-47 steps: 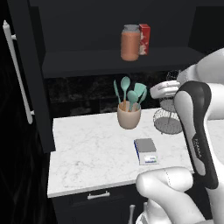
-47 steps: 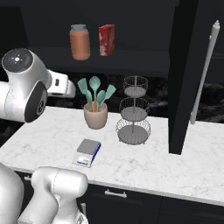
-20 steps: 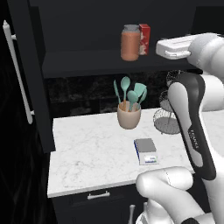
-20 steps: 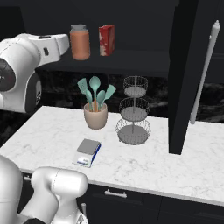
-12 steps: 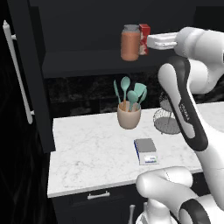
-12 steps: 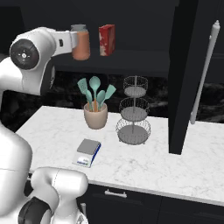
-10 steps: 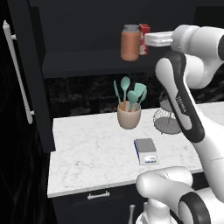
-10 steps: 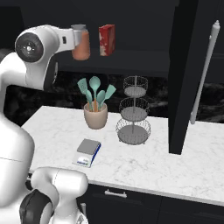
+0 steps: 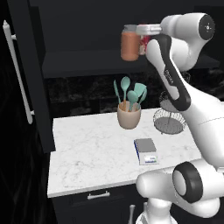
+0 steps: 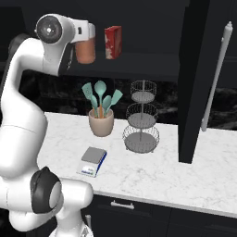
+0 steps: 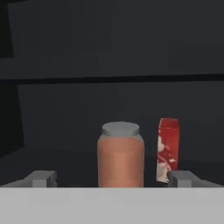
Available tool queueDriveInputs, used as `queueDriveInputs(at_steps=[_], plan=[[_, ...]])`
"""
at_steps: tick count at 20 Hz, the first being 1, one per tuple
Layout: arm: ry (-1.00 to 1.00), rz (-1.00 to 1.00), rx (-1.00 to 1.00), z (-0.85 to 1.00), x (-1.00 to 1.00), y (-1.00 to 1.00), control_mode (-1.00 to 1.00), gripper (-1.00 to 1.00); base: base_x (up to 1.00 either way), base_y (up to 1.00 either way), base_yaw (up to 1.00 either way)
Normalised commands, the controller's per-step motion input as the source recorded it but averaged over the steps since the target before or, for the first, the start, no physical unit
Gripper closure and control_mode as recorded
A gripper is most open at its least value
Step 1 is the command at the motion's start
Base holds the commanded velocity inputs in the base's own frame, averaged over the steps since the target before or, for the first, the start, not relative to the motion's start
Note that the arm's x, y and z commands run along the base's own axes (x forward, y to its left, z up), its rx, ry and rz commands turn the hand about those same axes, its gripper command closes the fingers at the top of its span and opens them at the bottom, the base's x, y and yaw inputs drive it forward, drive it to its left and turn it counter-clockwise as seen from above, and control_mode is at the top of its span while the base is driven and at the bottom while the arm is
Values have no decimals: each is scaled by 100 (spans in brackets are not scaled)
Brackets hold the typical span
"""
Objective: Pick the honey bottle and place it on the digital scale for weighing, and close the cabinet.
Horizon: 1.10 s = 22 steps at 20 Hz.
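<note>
The honey bottle [image 11: 120,155], an orange-brown jar with a grey lid, stands on the shelf of the black cabinet [image 9: 83,61]. My gripper [image 11: 113,179] is open at shelf height, facing the jar, which sits a little beyond and between the two fingertips [image 11: 42,178]. From the base the honey bottle [image 9: 130,43] shows just left of my hand [image 9: 146,29], untouched; the honey bottle [image 10: 85,50] is partly covered by the arm. The digital scale [image 9: 145,151] lies bare on the marble counter; the digital scale [image 10: 94,160] is near the counter's front. Both cabinet doors [image 10: 199,83] stand open.
A slim red-and-white box [image 11: 168,148] stands close beside the jar on the shelf. On the counter are a beige cup of teal utensils [image 9: 129,114] and a tiered wire stand [image 10: 142,121]. The left door [image 9: 26,74] with its silver handle [image 9: 17,74] juts forward.
The arm has risen from counter level to shelf height and swung in toward the jar. The jar, the scale and the doors have not moved.
</note>
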Motion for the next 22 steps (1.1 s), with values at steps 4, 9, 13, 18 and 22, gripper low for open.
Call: queueDriveInputs(at_steps=[4,9,13,18,22], plan=[[8,0,0,0,71,0,-100,-100,0,0,0],[0,0,0,9,44,0,-100,-100,0,0,0],[0,0,0,8,46,0,-100,-100,0,0,0],[0,0,-1,0,47,2,-100,-100,0,0,0],[0,0,-4,-7,32,8,-100,-100,0,0,0]])
